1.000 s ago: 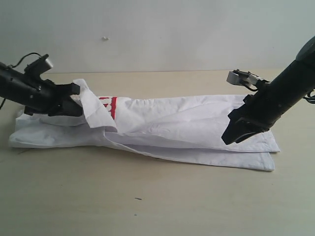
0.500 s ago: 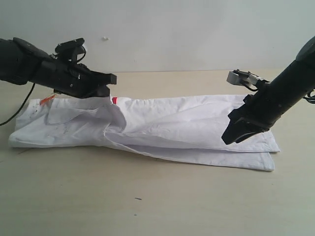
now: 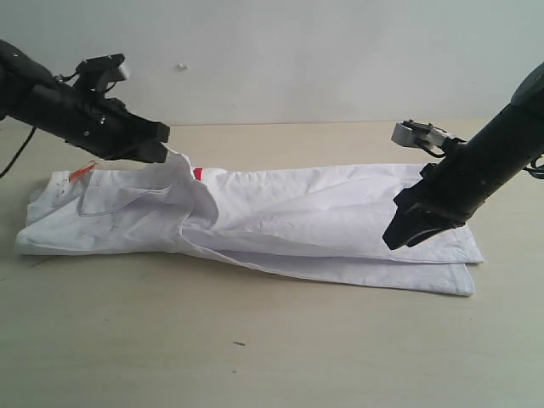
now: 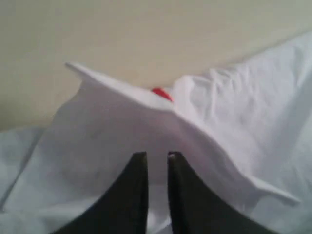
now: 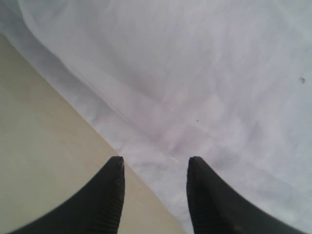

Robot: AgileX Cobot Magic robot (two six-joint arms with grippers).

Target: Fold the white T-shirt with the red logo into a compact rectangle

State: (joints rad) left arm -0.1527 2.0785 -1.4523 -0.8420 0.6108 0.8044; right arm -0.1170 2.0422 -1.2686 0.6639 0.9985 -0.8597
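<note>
The white T-shirt (image 3: 289,212) lies folded into a long band across the table, collar end at the left. A raised fold (image 3: 183,166) peaks near its left third, and only a sliver of the red logo (image 3: 197,173) (image 4: 162,93) shows behind it. My left gripper (image 3: 161,140) (image 4: 157,156) hovers just left of that peak with its jaws slightly apart, so it is open with nothing between them. My right gripper (image 3: 398,236) (image 5: 155,163) is open and empty, low over the shirt's near edge at the right end.
An orange neck tag (image 3: 82,172) sticks out at the shirt's far left. The bare beige table (image 3: 255,340) stretches in front of the shirt, with a small dark speck (image 3: 239,343) on it. A pale wall (image 3: 280,59) stands behind.
My left gripper carried the flap up and right, let it drop into a ridge, then drew back left with its jaws now closing. The right arm has not moved.
</note>
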